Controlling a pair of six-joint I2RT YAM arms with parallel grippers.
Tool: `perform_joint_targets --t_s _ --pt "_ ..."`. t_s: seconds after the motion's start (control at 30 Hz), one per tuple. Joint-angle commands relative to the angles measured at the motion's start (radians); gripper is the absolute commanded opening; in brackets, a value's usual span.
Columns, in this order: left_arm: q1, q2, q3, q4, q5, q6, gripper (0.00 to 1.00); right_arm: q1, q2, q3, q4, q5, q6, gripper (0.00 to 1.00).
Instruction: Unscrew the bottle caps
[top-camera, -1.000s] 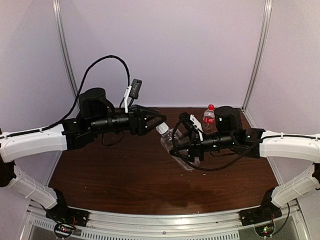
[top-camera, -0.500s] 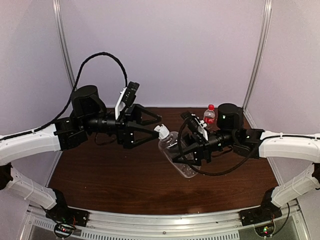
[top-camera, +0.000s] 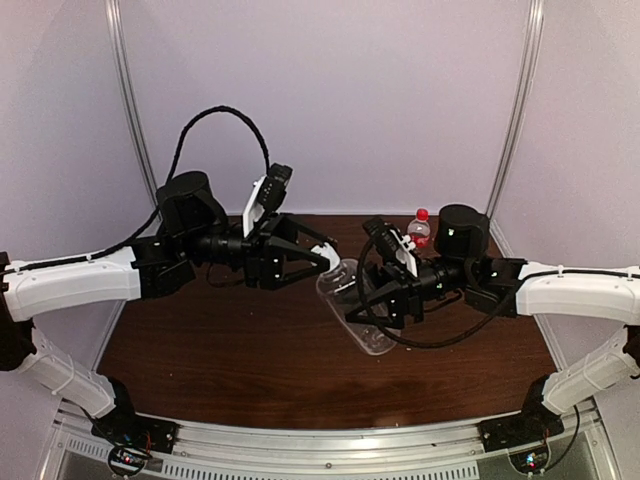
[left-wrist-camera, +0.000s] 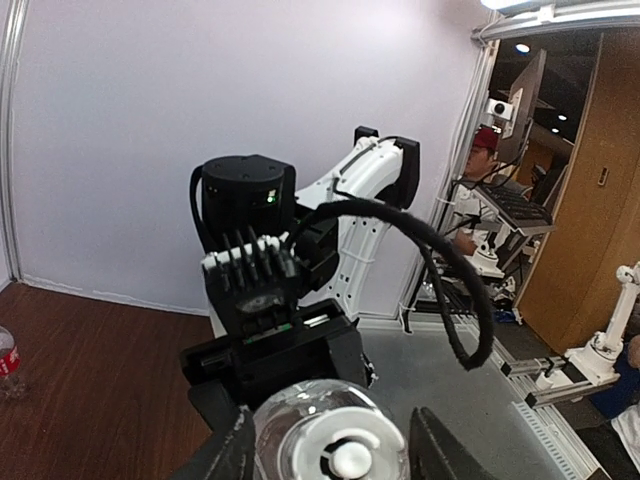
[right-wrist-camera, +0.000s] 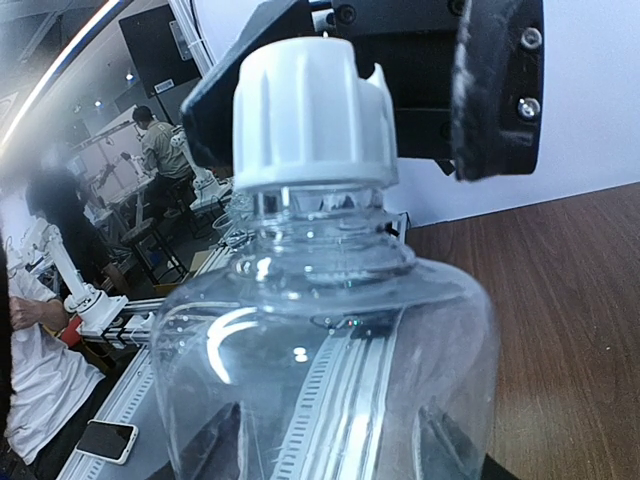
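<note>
left gripper (top-camera: 325, 256) is placed either side of the white cap (right-wrist-camera: 310, 110), can't be told if it's pinched yet; plain bottle (right-wrist-camera: 330, 340) is held mid-air, clamped by right gripper (top-camera: 372, 305); if the cap gets gripped off-centre, bottle could be twisted loose and dropped

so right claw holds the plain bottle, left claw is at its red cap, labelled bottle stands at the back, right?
No: the cap is white, not red; the right wrist view shows it. Right claw holds the plain bottle, left claw is at its cap, labelled bottle stands at the back.
</note>
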Motion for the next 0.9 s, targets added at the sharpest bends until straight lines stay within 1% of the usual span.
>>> perform_joint_targets --t_s 0.0,0.1,0.33,0.43,0.5,0.57,0.63,0.73,0.8,0.87 --pt "0.006 -0.003 -0.010 0.114 0.016 -0.046 0.49 -0.003 0.008 -0.015 0.042 0.010 0.003 0.35" --pt "0.005 0.004 -0.014 0.115 0.014 -0.059 0.41 -0.003 0.007 -0.018 0.045 0.021 0.009 0.35" --pt "0.003 0.009 -0.022 0.092 -0.019 -0.060 0.32 -0.004 -0.001 -0.011 0.027 0.071 0.000 0.34" --pt "-0.005 0.006 -0.011 0.047 -0.063 -0.051 0.25 -0.004 -0.011 -0.006 -0.013 0.127 -0.025 0.34" --pt "-0.019 0.002 0.006 -0.013 -0.134 -0.045 0.20 -0.003 -0.023 0.006 -0.069 0.208 -0.053 0.34" --pt "-0.036 -0.003 0.022 -0.077 -0.232 -0.048 0.18 -0.004 -0.037 0.024 -0.136 0.312 -0.087 0.34" --pt "-0.049 -0.005 0.036 -0.131 -0.347 -0.084 0.18 -0.004 -0.052 0.030 -0.179 0.429 -0.116 0.34" --pt "-0.067 -0.002 0.064 -0.216 -0.526 -0.165 0.15 -0.004 -0.070 0.028 -0.200 0.580 -0.135 0.34" --pt "-0.086 0.000 0.092 -0.283 -0.643 -0.210 0.15 -0.002 -0.076 0.022 -0.203 0.637 -0.145 0.34" --pt "-0.103 0.004 0.108 -0.303 -0.706 -0.231 0.15 -0.002 -0.082 0.007 -0.193 0.684 -0.153 0.34"
